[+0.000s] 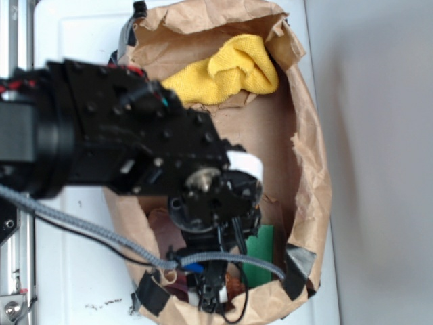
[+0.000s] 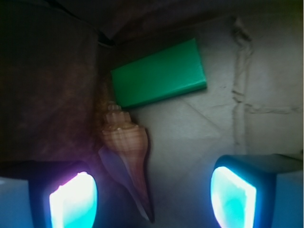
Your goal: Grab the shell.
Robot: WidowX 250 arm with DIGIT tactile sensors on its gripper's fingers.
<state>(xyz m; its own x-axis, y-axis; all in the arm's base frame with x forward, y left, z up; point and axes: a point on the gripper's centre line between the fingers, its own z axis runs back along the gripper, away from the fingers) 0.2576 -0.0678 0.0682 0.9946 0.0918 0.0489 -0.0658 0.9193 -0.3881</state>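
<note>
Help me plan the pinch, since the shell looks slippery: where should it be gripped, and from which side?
Grip the shell across its ribbed bulbous body, coming straight down from above. It lies flat on the paper, thin point toward the wrist camera, closer to the left finger. The jaws stand open, so shifting the gripper left would likely centre it.

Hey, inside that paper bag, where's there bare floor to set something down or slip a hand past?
Wrist view: the widest bare patch lies right of the shell and below the green block, running to the creased paper. Crowded on the left, where shell and block sit close against the dark bag wall. In the exterior view, the yellow cloth fills the bag's far end.
</note>
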